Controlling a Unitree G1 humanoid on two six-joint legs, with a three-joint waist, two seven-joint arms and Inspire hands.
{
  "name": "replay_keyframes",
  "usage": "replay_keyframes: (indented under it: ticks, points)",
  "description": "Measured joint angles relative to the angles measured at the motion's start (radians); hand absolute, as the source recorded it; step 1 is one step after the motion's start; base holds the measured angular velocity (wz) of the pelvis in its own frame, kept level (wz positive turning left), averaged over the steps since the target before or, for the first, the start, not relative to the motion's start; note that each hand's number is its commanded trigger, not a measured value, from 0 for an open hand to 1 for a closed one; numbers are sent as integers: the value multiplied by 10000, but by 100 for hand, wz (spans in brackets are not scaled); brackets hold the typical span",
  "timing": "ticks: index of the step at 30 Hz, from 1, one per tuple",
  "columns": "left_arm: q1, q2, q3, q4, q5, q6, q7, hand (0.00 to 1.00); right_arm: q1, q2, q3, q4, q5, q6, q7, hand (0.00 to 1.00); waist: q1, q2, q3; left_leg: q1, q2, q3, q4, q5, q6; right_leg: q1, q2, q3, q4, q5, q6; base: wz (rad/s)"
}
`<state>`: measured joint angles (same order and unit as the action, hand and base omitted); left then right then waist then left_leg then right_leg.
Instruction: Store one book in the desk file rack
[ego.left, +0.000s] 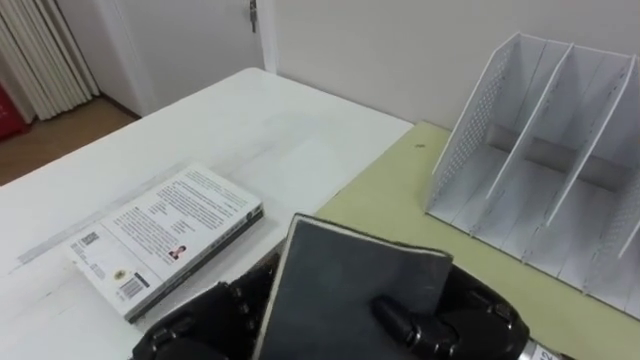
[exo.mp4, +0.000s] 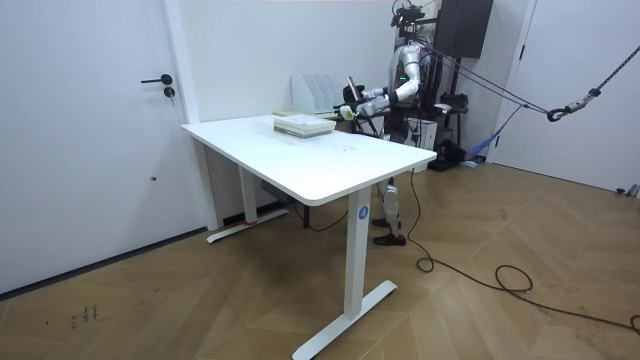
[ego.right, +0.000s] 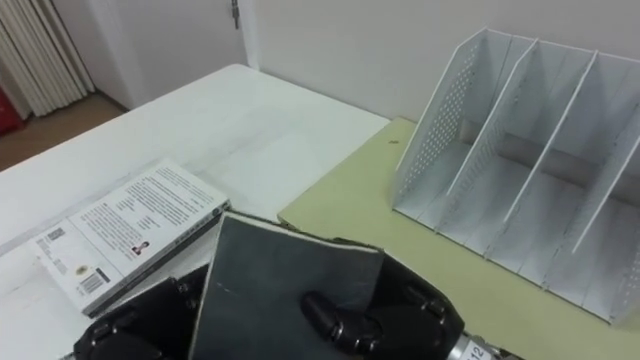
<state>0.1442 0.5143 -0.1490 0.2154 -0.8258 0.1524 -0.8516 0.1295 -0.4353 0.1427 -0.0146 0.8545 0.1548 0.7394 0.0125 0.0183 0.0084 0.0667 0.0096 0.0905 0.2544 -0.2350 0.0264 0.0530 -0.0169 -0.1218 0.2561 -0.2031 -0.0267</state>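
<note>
I hold a dark grey book (ego.left: 350, 290) tilted up over the desk's near edge. My right hand (ego.left: 450, 325) is shut on it, thumb pressed across the cover. My left hand (ego.left: 195, 325) sits against the book's left edge, partly behind it. The white file rack (ego.left: 540, 150) with perforated side walls and several open slots stands to the right, beyond the book, and nothing shows in its slots. In the room view the book (exo.mp4: 352, 90) is held upright in front of the rack (exo.mp4: 320, 92).
A white-covered book (ego.left: 165, 235) lies flat on the white desk (ego.left: 250, 120) to the left of my hands. The rack rests on a pale green table (ego.left: 390, 190). A wall runs close behind the rack, and a door and curtain are at the far left.
</note>
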Motion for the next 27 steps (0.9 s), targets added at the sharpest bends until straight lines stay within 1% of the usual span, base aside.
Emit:
replay_keyframes:
  ticks: [1, 2, 5, 7, 8, 9, 11, 12, 14, 15, 16, 17, 19, 20, 21, 22, 23, 25, 26, 27]
  points:
    - [50, -15, -15, 58, 13, -1, 120, 0, -23, 0, -95, -1, -21, 0, -122, 100, -24, -58, 30, -11, -6, 37, -4, 0, 0, -18, -2, 6, 0, 0, 1, 0]
    - [77, -38, -26, 90, 14, -1, 168, 0, -41, 1, -141, -3, -21, 0, -183, 100, -31, -74, 24, -17, -7, 39, -3, 0, 0, -22, -3, 10, -7, 1, 3, 0]
    - [133, -247, -93, 228, 181, -8, 203, 0, -152, 25, -399, -41, -147, -9, -565, 100, -59, -133, -11, 15, -9, 52, -3, -1, 2, -14, -2, 71, -3, 8, 14, -6]
    - [380, -457, -104, 237, 668, -85, 244, 0, -178, 120, -623, -191, -843, -47, -1070, 100, -109, -148, -5, 142, 4, 146, -55, -1, 2, 2, 11, 154, 28, 8, 14, -12]
    - [464, -506, -106, 238, 774, -91, 294, 0, -184, 119, -649, -218, -966, -48, -1223, 100, -106, -148, -5, 163, 10, 183, -74, -1, 2, 2, 18, 185, 32, 8, 14, -14]
    - [611, -624, -108, 241, 859, -92, 426, 0, -184, 114, -743, -375, -1242, -48, -1555, 100, -186, -148, -5, 177, 12, 211, -142, -1, 2, -13, 28, 214, 34, 8, 14, -5]
    - [768, -775, -137, 296, 870, -157, 661, 0, -183, 133, -878, -683, -1672, -148, -2054, 100, -356, -156, 8, 156, 3, 204, -171, 2, 2, -2, 22, 191, 19, 8, 14, 0]
    - [882, -863, -173, 460, 916, -302, 803, 0, -184, 188, -908, -887, -2131, -295, -2383, 100, -373, -138, 16, 157, -1, 204, -188, 2, 2, 23, 26, 214, 9, 8, 15, -3]
    - [930, -994, -194, 792, 1324, -466, 1017, 0, -183, 432, -988, -1149, -2907, -466, -2914, 100, -451, -136, 15, 204, -1, 208, -201, 2, 2, 35, 38, 248, 1, 7, 14, -5]
    - [944, -1071, -235, 989, 1582, -515, 1198, 0, -185, 596, -989, -1235, -3404, -670, -3250, 100, -536, -131, 28, 259, 0, 227, -217, 2, 2, 12, 40, 252, -11, 7, 14, -4]
    - [1011, -1089, -381, 1223, 1743, -660, 1362, 0, -215, 774, -991, -1356, -4127, -735, -3581, 100, -589, -130, 29, 300, 1, 314, -248, 4, 1, 4, 45, 277, 5, 7, 14, -10]
    - [1032, -1130, -474, 1397, 1794, -757, 1448, 0, -214, 819, -990, -1446, -4481, -751, -3758, 100, -581, -111, 28, 338, 0, 395, -289, 4, 0, -6, 57, 316, 5, 7, 14, -18]
    - [1115, -1449, -712, 2037, 2115, -940, 1931, 0, -221, 978, -988, -1608, -5465, -973, -4476, 100, -589, -72, 27, 337, -14, 468, -343, 5, 2, -12, 75, 353, -4, 7, 23, -14]
    - [1149, -1534, -761, 2199, 2115, -985, 2037, 0, -233, 1044, -988, -1656, -5737, -1002, -4703, 100, -580, -71, 26, 336, -18, 492, -346, 6, 3, -15, 74, 374, 20, 9, 27, -7]
    - [1260, -1668, -840, 2530, 2116, -1142, 2256, 0, -253, 1265, -995, -1798, -6320, -1017, -5216, 100, -600, -80, 33, 332, -25, 534, -361, 6, 4, -36, 78, 398, 14, 12, 29, -8]
    - [1324, -1796, -905, 2871, 2185, -1208, 2506, 0, -268, 1435, -995, -1931, -6792, -1101, -5786, 100, -628, -83, 35, 327, -23, 538, -379, 6, 4, -44, 98, 396, 1, 12, 29, -5]
    - [1326, -1863, -910, 3032, 2322, -1219, 2607, 0, -272, 1487, -1014, -2008, -6976, -1133, -6045, 100, -641, -81, 34, 320, -27, 538, -395, 6, 4, -59, 118, 395, -7, 12, 29, 0]
    - [1329, -2122, -839, 3635, 2758, -1381, 2984, 0, -284, 1749, -1089, -2648, -7958, -1191, -6922, 100, -585, -21, -1, 272, -49, 541, -449, 6, 4, -162, 141, 407, -33, 12, 29, 0]
    - [1328, -2181, -824, 3784, 2896, -1437, 3055, 0, -306, 1818, -1086, -2760, -8224, -1307, -7185, 100, -580, -4, -11, 276, -49, 553, -472, 7, 3, -145, 145, 414, -31, 12, 29, -5]
    - [1322, -2296, -826, 4148, 3113, -1587, 3225, 0, -435, 1869, -1086, -2784, -8566, -1609, -7757, 100, -564, 27, -31, 316, -44, 587, -496, 10, 0, -136, 158, 437, -11, 13, 29, -8]
